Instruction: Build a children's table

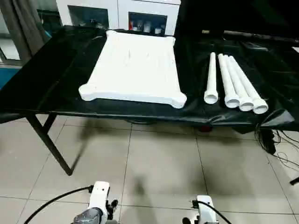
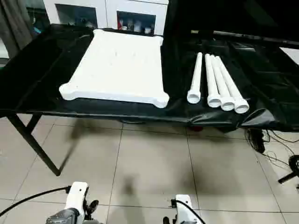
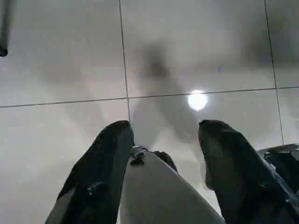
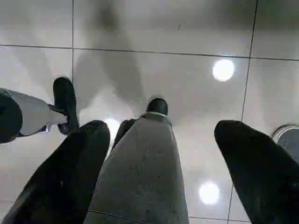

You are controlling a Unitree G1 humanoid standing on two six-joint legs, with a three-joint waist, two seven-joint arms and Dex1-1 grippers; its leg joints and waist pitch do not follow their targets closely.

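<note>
The white table top [image 1: 133, 70] lies flat on the black-cloth work table [image 1: 46, 88], its rounded corner sockets at the near edge. To its right, several white tubular legs [image 1: 231, 81] lie side by side, open ends toward me. Both my arms hang low over the floor, well short of the work table, with the wrists [image 1: 99, 193] at the bottom of the head views. My left gripper [image 3: 166, 127] is open, its black fingers [image 3: 110, 158] spread above floor tiles and holding nothing. My right gripper [image 4: 163, 127] is open too, and empty.
Tiled floor [image 1: 159, 163] lies between me and the work table, whose dark leg [image 1: 49, 142] slants down at the left. Cables [image 1: 275, 142] trail on the floor at the right. A white cabinet [image 1: 117, 14] stands behind. My grey legs [image 4: 140, 168] show between the fingers.
</note>
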